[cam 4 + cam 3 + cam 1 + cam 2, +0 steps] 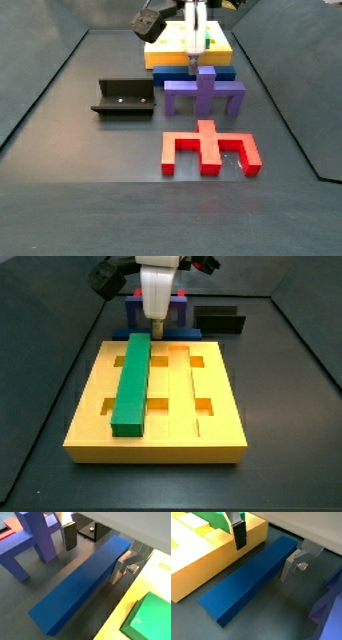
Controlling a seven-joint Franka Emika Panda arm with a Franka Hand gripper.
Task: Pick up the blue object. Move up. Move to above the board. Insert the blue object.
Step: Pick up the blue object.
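The blue object (80, 587) is a long dark-blue bar lying flat on the dark floor beside the yellow board (198, 567). It also shows in the second wrist view (251, 582) and in both side views (178, 333) (194, 72). My gripper (97, 552) is open and low over the middle of the bar, one finger on each side. The dark-padded finger (238, 534) stands apart from the bar, near the board. The silver finger (290, 566) is close against the bar's other side. The board (221, 406) has long grooves and square cut-outs.
A green bar (131, 381) lies in one groove of the board. A purple stand (203, 95) stands right beside the blue bar, opposite the board. A red piece (207, 150) lies beyond it. The black fixture (120, 97) stands off to one side.
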